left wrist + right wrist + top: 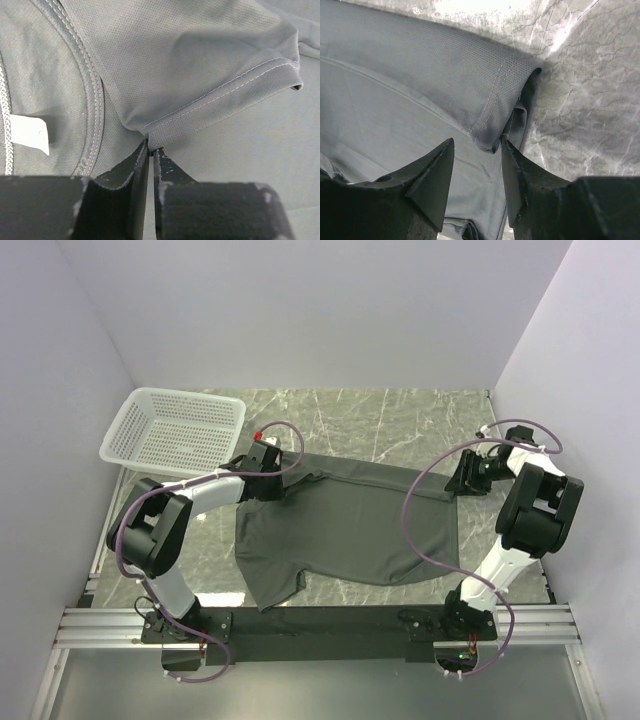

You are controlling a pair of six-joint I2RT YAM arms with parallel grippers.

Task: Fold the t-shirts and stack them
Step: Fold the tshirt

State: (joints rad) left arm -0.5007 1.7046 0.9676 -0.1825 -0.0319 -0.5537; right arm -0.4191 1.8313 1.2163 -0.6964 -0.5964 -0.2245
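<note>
Basket [172, 428] is my reference: white plastic, rectangular, with flared walls pierced by a fine grid. It sits on the grey, white-veined stone worktop [400, 420], in the far left corner.

T-shirt [350, 530]: one dark grey-green piece, lying flat on the worktop to the right of the basket and nearer the arm bases. Its long axis runs sideways away from the basket, with the neck end towards the basket and the bottom hem at the end farthest from it. One short sleeve [272, 590] sticks out towards the bases. The far edge looks doubled over in a darker strip.

Left wrist view: the cloth is a fine pin-hole knit, matte. The round collar [92, 100] is a curved band with twin rows of stitching, and a small white label [30, 132] sits inside it. A double-stitched sleeve hem slants up to the right.

Left gripper [151, 150] is just beside the basket's near right corner. Its black, scuffed fingers [125, 172] stand almost together, with the hemmed cloth nipped at the tips. Creases fan out from that spot.

Right gripper [477, 142] is well apart from the basket, at the shirt's hem end. Its wedge-shaped black fingers [432, 175] stand spread, straddling a folded hem corner, and I see no clamp on the cloth. Bare stone shows just beyond that corner
</note>
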